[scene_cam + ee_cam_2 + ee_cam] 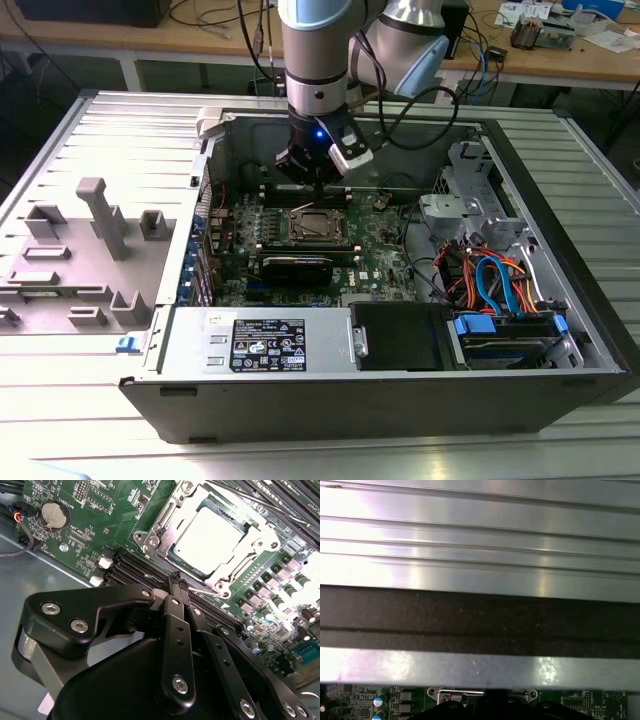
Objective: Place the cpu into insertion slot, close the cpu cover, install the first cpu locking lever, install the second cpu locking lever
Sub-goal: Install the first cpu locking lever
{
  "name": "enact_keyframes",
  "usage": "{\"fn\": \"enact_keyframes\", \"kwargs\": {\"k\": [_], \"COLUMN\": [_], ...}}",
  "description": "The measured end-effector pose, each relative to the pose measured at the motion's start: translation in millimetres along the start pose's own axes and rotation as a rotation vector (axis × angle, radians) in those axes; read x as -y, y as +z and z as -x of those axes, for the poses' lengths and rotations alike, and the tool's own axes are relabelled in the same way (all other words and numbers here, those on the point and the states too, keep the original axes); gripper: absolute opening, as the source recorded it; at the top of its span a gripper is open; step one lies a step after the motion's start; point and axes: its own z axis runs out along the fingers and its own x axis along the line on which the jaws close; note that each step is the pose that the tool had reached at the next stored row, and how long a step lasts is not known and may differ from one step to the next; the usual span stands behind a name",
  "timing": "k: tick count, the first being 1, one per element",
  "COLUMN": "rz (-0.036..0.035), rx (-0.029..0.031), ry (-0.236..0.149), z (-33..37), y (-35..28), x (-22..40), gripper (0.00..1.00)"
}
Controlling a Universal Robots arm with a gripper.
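Over the motherboard (385, 255), jaws narrow
Exterior view: the gripper (318, 183) hangs just above the cpu (316, 224) inside the computer case (560, 300). Second wrist view: jaws pressed together, tips beside the cpu cover (162, 522), which frames the cpu.

Beneath the gripper (318, 188) we see a green motherboard (382, 260) inside an open computer case (400, 400). Just beside the gripper's tips run black memory slots (131, 567), and farther off sits 1 coin battery (54, 514). Well apart from the gripper lie a grey power supply (190, 335), blue and orange cables (497, 275) and a grey moulded tray (60, 270).
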Motion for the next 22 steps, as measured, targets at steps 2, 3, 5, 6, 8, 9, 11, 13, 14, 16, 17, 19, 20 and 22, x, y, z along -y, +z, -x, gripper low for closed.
{"fn": "enact_keyframes", "kwargs": {"k": [2, 3, 5, 6, 8, 9, 11, 13, 14, 16, 17, 19, 20, 22], "rz": [-0.0002, -0.0002, 0.0, -0.0001, 0.0132, 0.0201, 0.0313, 0.0325, 0.0333, 0.0347, 0.0357, 0.0387, 0.0388, 0.0387], "rx": [-0.0002, -0.0001, 0.0, 0.0, 0.0015, 0.0018, 0.0023, 0.0024, 0.0024, 0.0025, 0.0025, 0.0027, 0.0028, 0.0027], "ry": [0.0, 0.0, 0.0, 0.0, 0.001, 0.002, 0.003, 0.003, 0.003, 0.003, 0.003, 0.003, 0.003, 0.003], "z": [0.0, -0.1, -0.1, -0.1, -0.1, -0.1, -0.1, -0.1, -0.1, -0.1, -0.2, -0.1, 0.2, 0.4], "y": [0.0, 0.1, 0.2, 0.2, 0.3, 0.2, 0.2, 0.2, 0.1, 0.1, 0.1, -1.6, -4.3, -7.2], "x": [0.0, 0.0, 0.0, 0.0, 0.0, 0.1, 0.2, 0.6, 1.1, 2.1, 2.5, 3.1, 3.0, 2.9], "gripper": [0.11, 0.11, 0.11, 0.11, 0.11, 0.11, 0.11, 0.11, 0.11, 0.11, 0.11, 0.11, 0.11, 0.11]}}
